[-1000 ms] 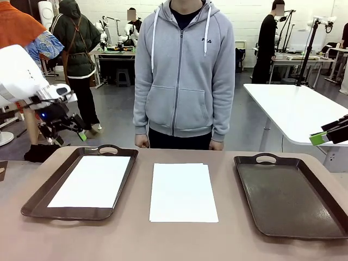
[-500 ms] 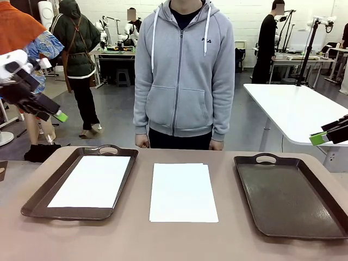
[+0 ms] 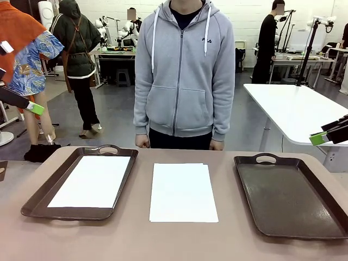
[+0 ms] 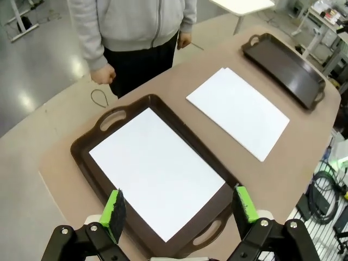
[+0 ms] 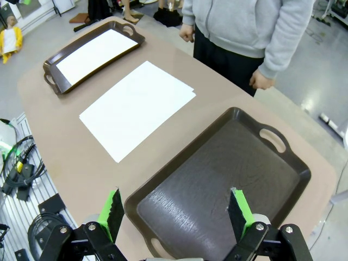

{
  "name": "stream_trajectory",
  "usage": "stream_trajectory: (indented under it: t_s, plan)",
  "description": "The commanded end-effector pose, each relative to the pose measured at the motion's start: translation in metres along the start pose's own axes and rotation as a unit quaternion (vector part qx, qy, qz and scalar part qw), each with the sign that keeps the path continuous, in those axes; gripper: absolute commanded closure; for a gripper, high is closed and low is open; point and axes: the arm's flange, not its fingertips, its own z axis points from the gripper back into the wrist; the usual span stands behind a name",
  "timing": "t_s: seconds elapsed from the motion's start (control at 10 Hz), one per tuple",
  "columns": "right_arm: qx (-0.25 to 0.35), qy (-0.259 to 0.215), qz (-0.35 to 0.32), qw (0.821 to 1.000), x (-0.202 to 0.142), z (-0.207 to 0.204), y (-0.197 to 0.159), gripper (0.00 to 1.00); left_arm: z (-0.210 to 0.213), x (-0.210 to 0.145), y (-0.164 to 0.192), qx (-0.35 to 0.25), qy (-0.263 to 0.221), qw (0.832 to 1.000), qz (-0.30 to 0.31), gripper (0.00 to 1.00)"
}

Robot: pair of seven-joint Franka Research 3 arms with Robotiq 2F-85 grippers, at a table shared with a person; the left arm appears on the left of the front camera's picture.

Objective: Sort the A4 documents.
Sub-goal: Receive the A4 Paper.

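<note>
A stack of white A4 documents (image 3: 182, 191) lies on the table's middle, its top sheets slightly offset. One more sheet (image 3: 92, 180) lies flat inside the left dark brown tray (image 3: 38, 198). The right tray (image 3: 288, 198) holds nothing. My left gripper (image 3: 33, 108) hangs open at the far left edge, above and left of that tray; its wrist view looks down on the tray's sheet (image 4: 157, 168) between its own fingertips (image 4: 178, 206). My right gripper (image 3: 321, 136) stays open at the right edge, high over the right tray (image 5: 217, 185), nothing between its fingertips (image 5: 176, 209).
A person in a grey hoodie (image 3: 185, 70) stands at the far side, hands (image 3: 142, 141) hanging at the table's edge. A white table (image 3: 299, 109) stands behind to the right. Cables (image 5: 16, 163) lie on the floor beside the table's near side.
My left arm has drawn back up and to the left, from near the left tray's far corner to the picture's edge. The right gripper, the sheets and the trays have stayed put.
</note>
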Motion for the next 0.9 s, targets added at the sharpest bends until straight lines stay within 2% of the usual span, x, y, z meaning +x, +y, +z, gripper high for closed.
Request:
stream_trajectory:
  t_s: [0.0,0.2,0.4,0.5,0.6,0.8]
  plan:
    - [0.006,-0.003,-0.001,1.000,-0.001,-0.002,-0.001,0.00,-0.011,0.006,-0.020,0.007,-0.035,0.998,0.047,0.00]
    - [0.006,-0.003,-0.001,1.000,-0.001,-0.002,-0.001,0.00,-0.009,0.017,-0.033,0.027,-0.061,0.992,0.105,0.00]
    - [0.006,-0.003,-0.001,1.000,-0.001,-0.002,-0.001,0.00,-0.012,0.018,-0.034,0.039,-0.041,0.987,0.151,0.00]
    - [0.006,-0.003,-0.001,1.000,-0.001,-0.002,-0.001,0.00,-0.013,0.017,-0.036,0.043,-0.034,0.988,0.146,0.00]
    - [0.006,-0.003,-0.001,1.000,-0.001,-0.002,-0.001,0.00,-0.012,0.015,-0.037,0.025,-0.012,0.994,0.106,0.00]
    - [0.006,-0.003,-0.001,1.000,-0.001,-0.002,-0.001,0.00,-0.009,0.013,-0.037,0.008,0.000,0.997,0.077,0.00]
